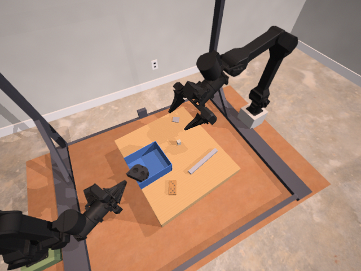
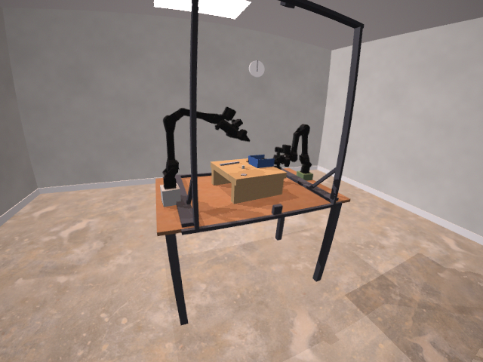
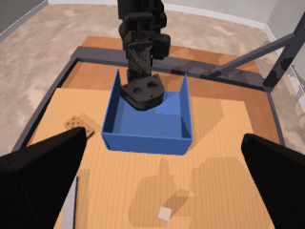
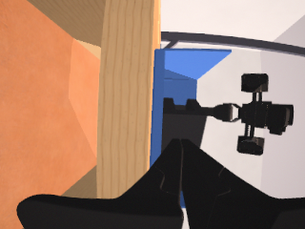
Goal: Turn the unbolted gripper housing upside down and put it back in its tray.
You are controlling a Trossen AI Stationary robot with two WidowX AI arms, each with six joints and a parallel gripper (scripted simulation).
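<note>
The dark housing (image 1: 139,172) (image 3: 143,93) (image 4: 182,128) is in the blue tray (image 1: 168,169) (image 3: 148,144) (image 4: 157,95), at its open edge, with one end jutting out past that edge. Its face with two large round holes is up. It looks like one block; the seam between halves is too small to judge. My right gripper (image 1: 125,181) (image 4: 179,146) is shut and empty, just outside the open edge, its tips close to the housing's outer end; contact cannot be told. My left gripper (image 1: 177,120) (image 3: 167,138) (image 2: 247,139) is wide open and empty, high above the stand's far side.
The tray sits at the edge of the wooden stand (image 1: 201,186) (image 2: 257,187). A domino (image 1: 172,187) (image 3: 78,124), a grey bar (image 1: 203,161), a small white cube (image 1: 178,142) (image 3: 164,213) and a grey square (image 1: 175,119) lie on the stand. Frame posts rise around the table.
</note>
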